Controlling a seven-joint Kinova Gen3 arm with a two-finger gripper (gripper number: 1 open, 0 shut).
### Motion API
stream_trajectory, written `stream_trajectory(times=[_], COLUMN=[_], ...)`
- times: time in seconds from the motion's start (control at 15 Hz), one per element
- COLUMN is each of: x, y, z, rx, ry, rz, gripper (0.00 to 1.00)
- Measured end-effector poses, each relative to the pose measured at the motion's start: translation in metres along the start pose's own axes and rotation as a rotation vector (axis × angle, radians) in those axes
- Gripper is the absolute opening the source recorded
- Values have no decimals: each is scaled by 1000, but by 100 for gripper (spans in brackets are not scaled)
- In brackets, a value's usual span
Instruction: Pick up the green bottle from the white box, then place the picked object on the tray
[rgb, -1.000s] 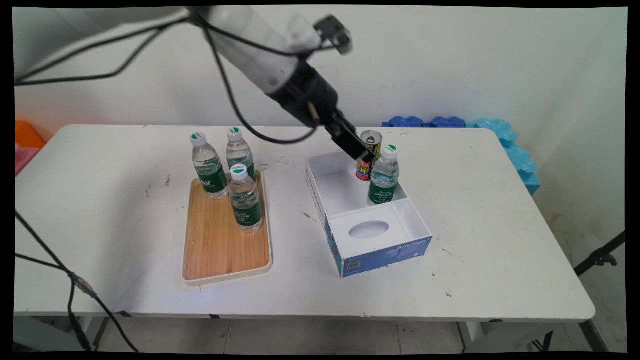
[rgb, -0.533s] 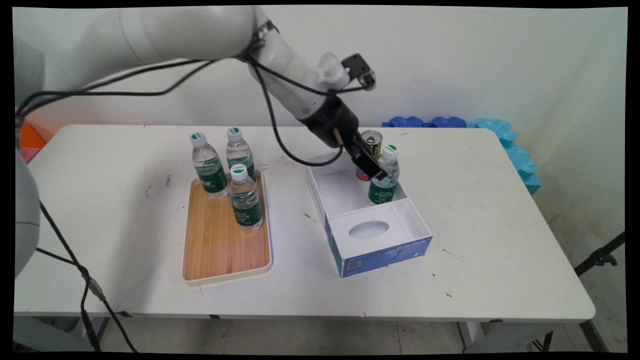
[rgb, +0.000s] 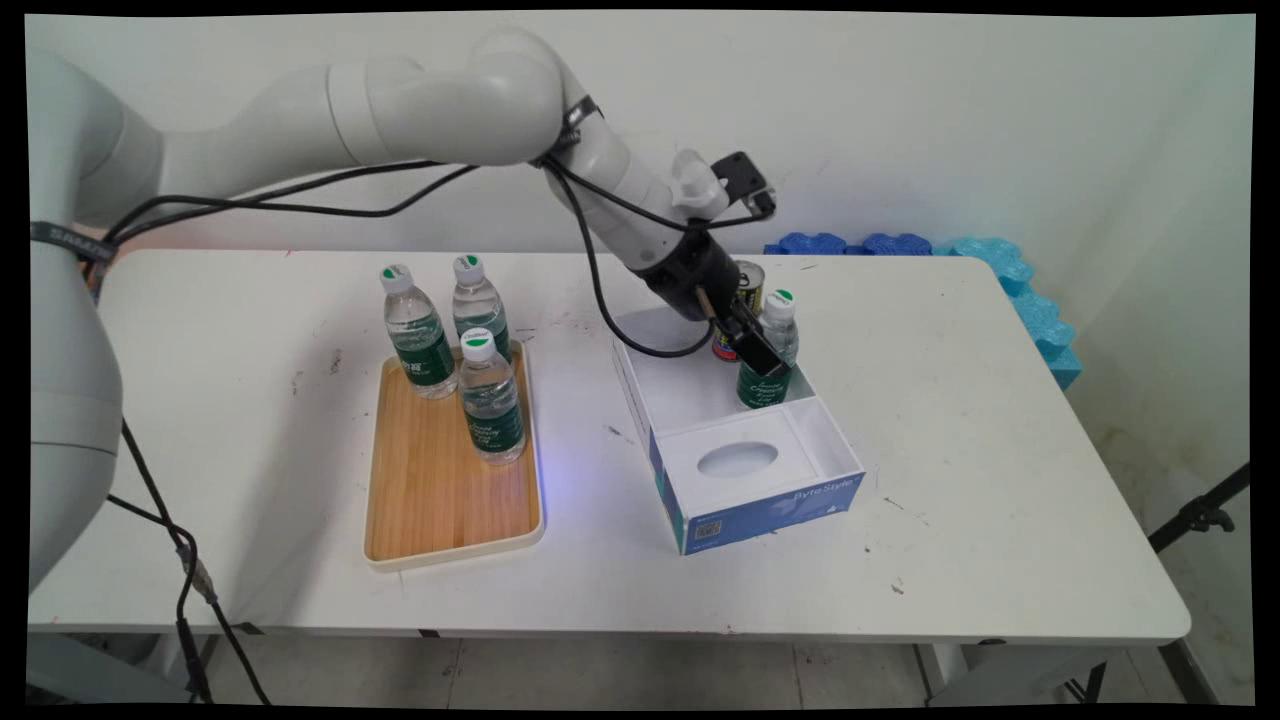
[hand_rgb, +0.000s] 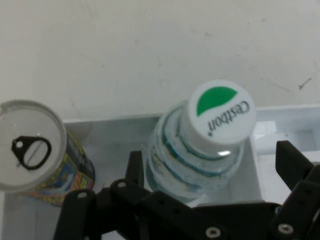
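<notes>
Arm low over the open white and blue box (rgb: 745, 505), centre right of the main view. The jaws stand wide on either side of a water bottle (hand_rgb: 220, 117) with a green and white cap, at shoulder height, below the cap. In the hand view one finger (hand_rgb: 134, 167) lies just beside the bottle's lower left flank; the other finger (hand_rgb: 295, 162) is apart from it at lower right. No squeeze on the bottle is evident, and it stands upright on the box floor.

Bottle position: in the box's upper compartment, against the divider wall, right of centre in the main view.

A printed drink can (rgb: 746, 278) with a ring pull stands upright in the same compartment, just beside the bottle, at left in the hand view. The bottle is the closest thing to the jaws. Whether can and bottle touch cannot be told.

Elsewhere on the counter (rgb: 1000, 450): a wooden tray (rgb: 450, 500), centre left, with three more upright bottles (rgb: 490, 410) at its upper end, well apart from the box. Blue foam pieces (rgb: 1000, 265) lie at upper right
</notes>
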Motion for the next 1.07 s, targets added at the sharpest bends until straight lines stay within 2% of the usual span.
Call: stream_trajectory(times=[0.2, 0.27, 0.67, 0.87, 1.07], x=[0, 0, 2, 7, 9], y=[-3, -3, -4, -5, -1], z=[11, 13, 11, -18, -71], rx=[-4, -6, -22, -23, -31], ry=[6, 8, 33, 49, 60], rz=[0, 1, 10, 12, 22], gripper=[100, 0, 0, 0, 0])
